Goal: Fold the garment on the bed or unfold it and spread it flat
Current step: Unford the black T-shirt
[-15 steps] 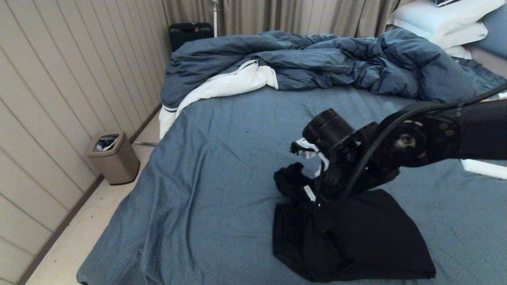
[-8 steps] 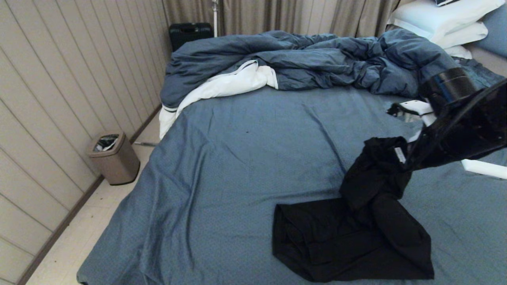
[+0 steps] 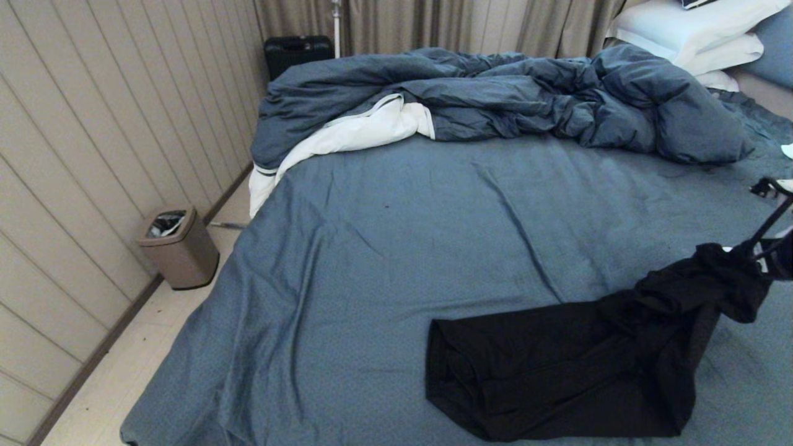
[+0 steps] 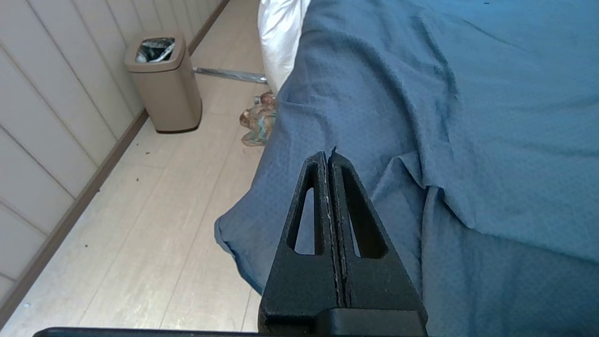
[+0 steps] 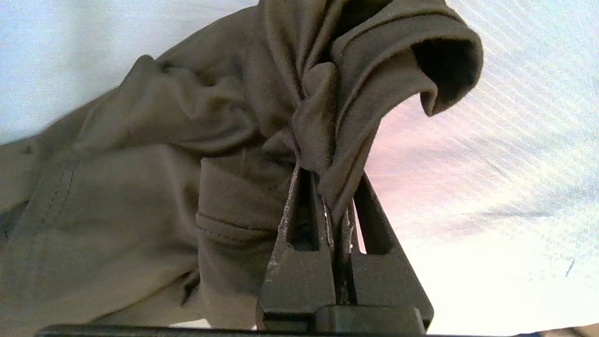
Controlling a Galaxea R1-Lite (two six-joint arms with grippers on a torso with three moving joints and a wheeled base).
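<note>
Wall panelling (image 3: 93,155) is running along the far left of the bed (image 3: 384,248), with a tan waste bin (image 3: 178,246) standing on the pale floor (image 3: 124,371) between the panelling and the bed's left edge. Beyond the bed's far left corner a black case (image 3: 297,52) is sitting before beige curtains (image 3: 433,25).

The left gripper (image 4: 329,157) is hanging over the bed's near left corner, its two fingers pressed together and gripping nothing; below it the slate-blue sheet (image 4: 468,117) is draping toward the floor.

Across the far side of the bed a dark-blue duvet (image 3: 495,99) is lying bunched, its white lining (image 3: 359,133) showing at the left end. White pillows (image 3: 687,31) are lying stacked at the bed's far right corner.

The garment (image 3: 557,371), a black T-shirt, is lying on the near right part of the bed. Its left portion is resting flat on the sheet, while its right portion is rising in a gathered bunch toward the bed's right edge.

The right gripper (image 5: 334,206) is sitting at that raised end, mostly out of the head view, its fingers clamped tight on a pinched fold of the garment (image 5: 323,140). The print and lettering cannot be seen.
</note>
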